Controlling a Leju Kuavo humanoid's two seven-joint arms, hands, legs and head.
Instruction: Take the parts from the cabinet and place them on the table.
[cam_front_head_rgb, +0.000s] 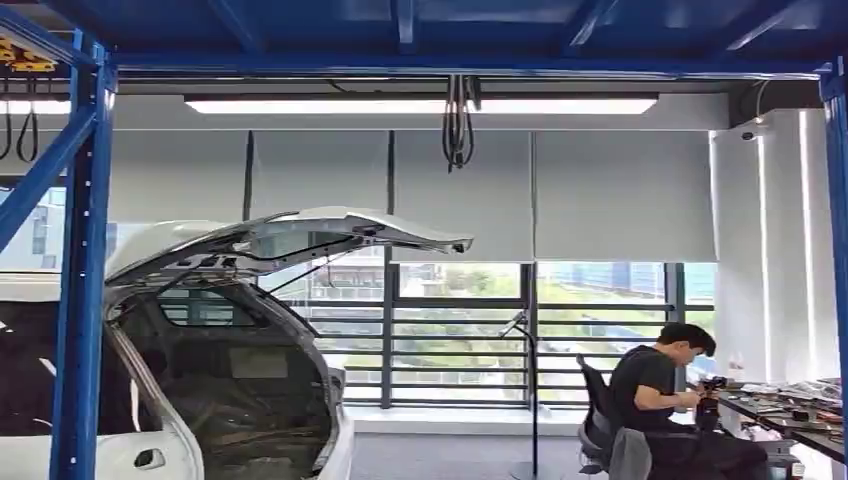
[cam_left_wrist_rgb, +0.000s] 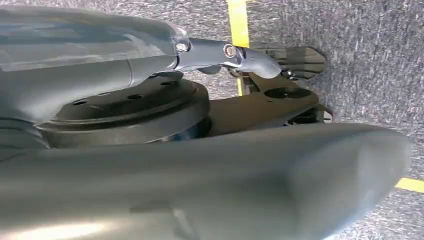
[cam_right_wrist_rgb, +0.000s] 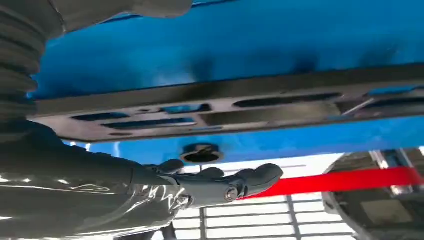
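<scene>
A: What does the head view show?

B: A white car (cam_front_head_rgb: 150, 400) with its hatch (cam_front_head_rgb: 300, 235) raised, so the boot stands open; inside I see only dark lining. A blue frame (cam_front_head_rgb: 85, 270) stands at the left. At the right a person (cam_front_head_rgb: 655, 400) sits on a chair beside a desk (cam_front_head_rgb: 800, 415) that carries many small things, too small to name.

A: And the cabinet with the parts?

B: I cannot tell where it is, nor the parts.

A: The left hand (cam_left_wrist_rgb: 235, 52)?

B: It hangs over grey carpet (cam_left_wrist_rgb: 370, 60) with yellow tape (cam_left_wrist_rgb: 238, 22). One finger is stretched out, nothing in it; the other fingers I cannot tell.

A: The right hand (cam_right_wrist_rgb: 220, 185)?

B: Its fingers (cam_right_wrist_rgb: 260, 176) are stretched out, close together, holding nothing, near a blue panel (cam_right_wrist_rgb: 240, 45) with a dark slotted rail (cam_right_wrist_rgb: 225, 112). A red strap (cam_right_wrist_rgb: 345, 181) runs past the fingertips.
</scene>
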